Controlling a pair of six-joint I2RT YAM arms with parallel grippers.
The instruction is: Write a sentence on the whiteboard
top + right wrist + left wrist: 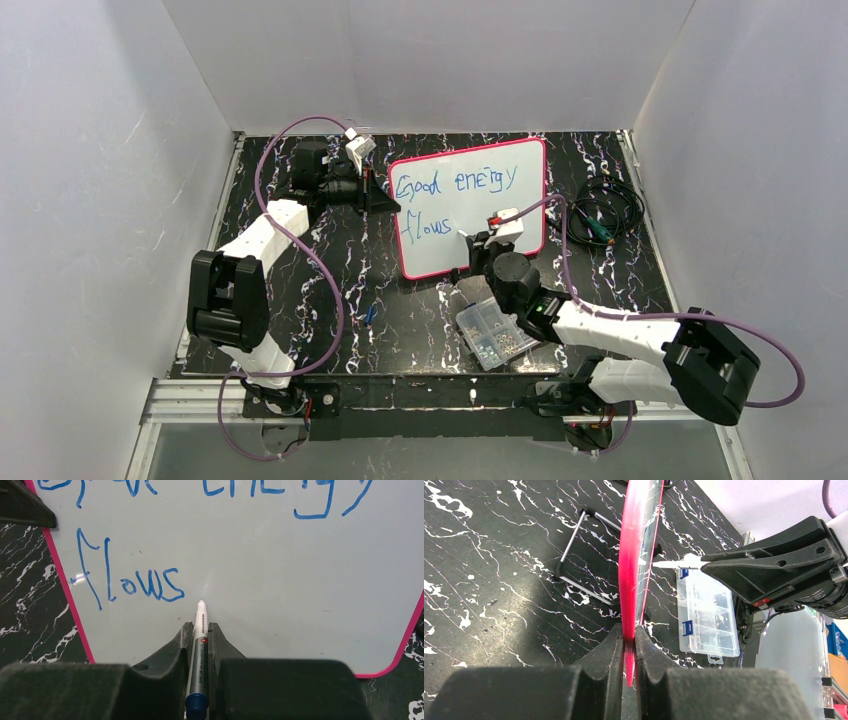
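The whiteboard (500, 215), white with a pink-red frame, stands tilted at mid-table. On it the sentence (455, 183) reads "Good energy" over "flows" in blue. My left gripper (383, 200) is shut on the board's left edge; in the left wrist view the pink rim (630, 580) runs up from between its black fingers (610, 650). My right gripper (200, 628) is shut on a white and grey marker (199, 650) with a blue end. The marker's tip (201, 603) sits at the board just right of "flows" (145, 586); no dot shows there.
A clear compartmented parts box (494, 332) lies near the right arm, in front of the board. Coiled black cables (608, 212) lie at the back right. A small blue cap (370, 314) rests on the black marbled table (340, 270). White walls enclose the table.
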